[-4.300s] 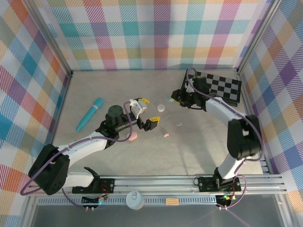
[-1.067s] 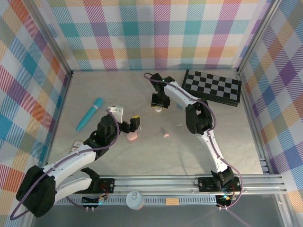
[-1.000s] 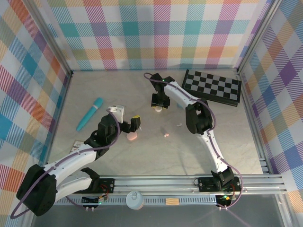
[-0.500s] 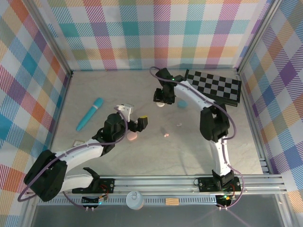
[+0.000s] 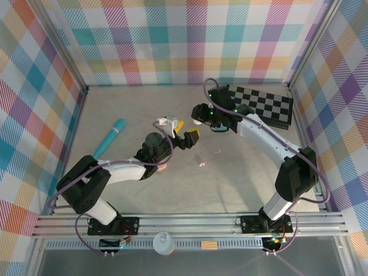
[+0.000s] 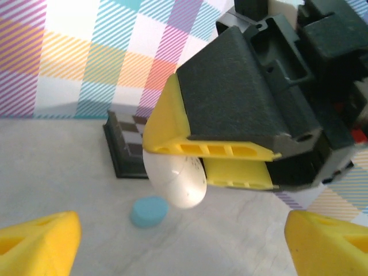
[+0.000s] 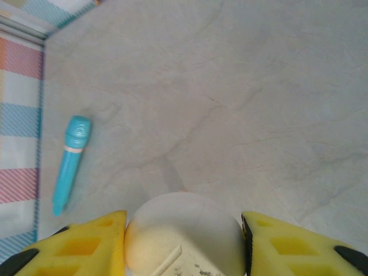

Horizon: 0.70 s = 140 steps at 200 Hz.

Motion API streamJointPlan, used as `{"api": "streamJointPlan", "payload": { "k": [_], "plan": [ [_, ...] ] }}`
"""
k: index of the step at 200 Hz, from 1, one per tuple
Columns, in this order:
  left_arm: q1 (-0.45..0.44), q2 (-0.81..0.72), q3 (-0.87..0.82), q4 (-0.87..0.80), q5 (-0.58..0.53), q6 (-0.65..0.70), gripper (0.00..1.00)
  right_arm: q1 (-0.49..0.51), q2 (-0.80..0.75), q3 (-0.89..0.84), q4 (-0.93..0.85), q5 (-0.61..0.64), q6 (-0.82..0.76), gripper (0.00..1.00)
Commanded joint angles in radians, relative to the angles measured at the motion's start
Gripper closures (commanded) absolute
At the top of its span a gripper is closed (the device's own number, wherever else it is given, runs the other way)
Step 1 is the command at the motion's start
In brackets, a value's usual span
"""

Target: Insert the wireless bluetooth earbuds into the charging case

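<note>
Right gripper (image 7: 184,248) clamped on whitish charging case (image 6: 175,181), long axis hanging downward; left gripper (image 5: 187,131) fingers apart.

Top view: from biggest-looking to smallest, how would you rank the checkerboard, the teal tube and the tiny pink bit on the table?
1. checkerboard, largest even though partly hidden
2. teal tube
3. pink bit, by far the smallest

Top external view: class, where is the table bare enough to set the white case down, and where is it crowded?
Bare: the far-left corner behind the teal tube, and the near stretch between the pink earbud and the front rail. Crowded: the centre, where the left hand and the right hand, holding the white case, meet.
</note>
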Motion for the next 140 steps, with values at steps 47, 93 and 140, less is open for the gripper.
{"api": "streamJointPlan", "payload": {
  "k": [47, 93, 140],
  "plan": [
    [-0.015, 0.101, 0.092, 0.211, 0.01, -0.076, 0.21, -0.008, -0.116, -0.093, 0.163, -0.096, 0.076, 0.55],
    [-0.014, 0.114, 0.112, 0.21, 0.032, -0.075, 0.3, -0.008, -0.137, -0.104, 0.174, -0.141, 0.08, 0.55],
    [-0.01, 0.117, 0.108, 0.223, 0.035, -0.07, 0.33, -0.007, -0.153, -0.116, 0.191, -0.174, 0.086, 0.56]
  ]
}}
